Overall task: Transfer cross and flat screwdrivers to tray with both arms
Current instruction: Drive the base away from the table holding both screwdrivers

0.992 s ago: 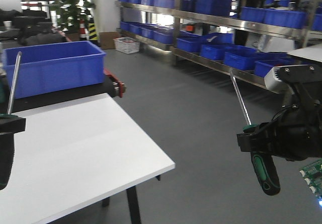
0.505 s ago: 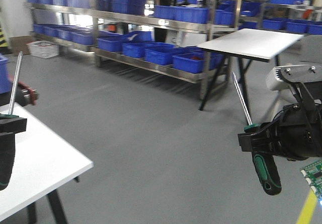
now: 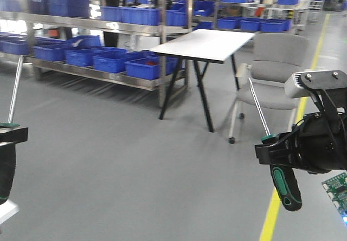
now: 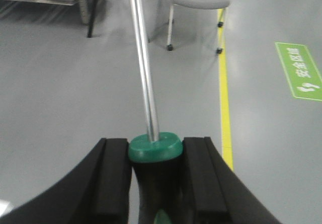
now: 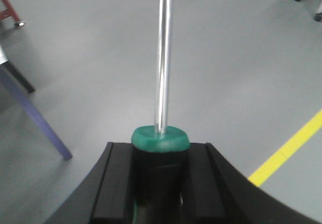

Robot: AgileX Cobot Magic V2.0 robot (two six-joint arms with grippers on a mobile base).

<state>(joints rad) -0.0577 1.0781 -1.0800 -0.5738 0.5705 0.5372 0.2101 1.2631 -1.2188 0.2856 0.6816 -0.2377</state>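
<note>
**Ana:** What was on the far left?

**Ben:** The left gripper [image 3: 10,135] sat at the edge of the front view, pinching the left screwdriver [image 3: 14,89] just under its green collar. The shaft stood nearly upright and the dark handle hung below. In the left wrist view both fingers [image 4: 114,176] were pressed flat against the handle, with no gap.

**Ana:** And across the middle?

**Ben:** There was open grey floor. Behind it were shelves of blue bins [image 3: 116,62], a white table [image 3: 203,41] and a grey chair [image 3: 277,62]. The tray was not in any view.

**Ana:** And the right side?

**Ben:** It was much the same. The right gripper [image 3: 277,154] was clamped on the right screwdriver [image 3: 286,188] at the top of its handle. That shaft leaned up and to the left, and the green-and-black handle dangled beneath. The right wrist view showed the pads tight on both sides of the collar. A yellow floor line [image 3: 272,216] ran below it.

**Ana:** Which was the cross and which the flat?

**Ben:** I couldn't tell, because the tips were too small to make out.

**Ana:** So what step was that?

**Ben:** I judged it to be the carry. Both tools were lifted and held in the air, and neither had been delivered.

**Ana:** What did the next move call for?

**Ben:** The tray had to be brought into view first. Then each arm needed to come low over it, with its shaft tipped toward level so the tool would lie inside the rim. Only then should the jaws spread. Letting go over bare floor would have dropped both tools.
</note>
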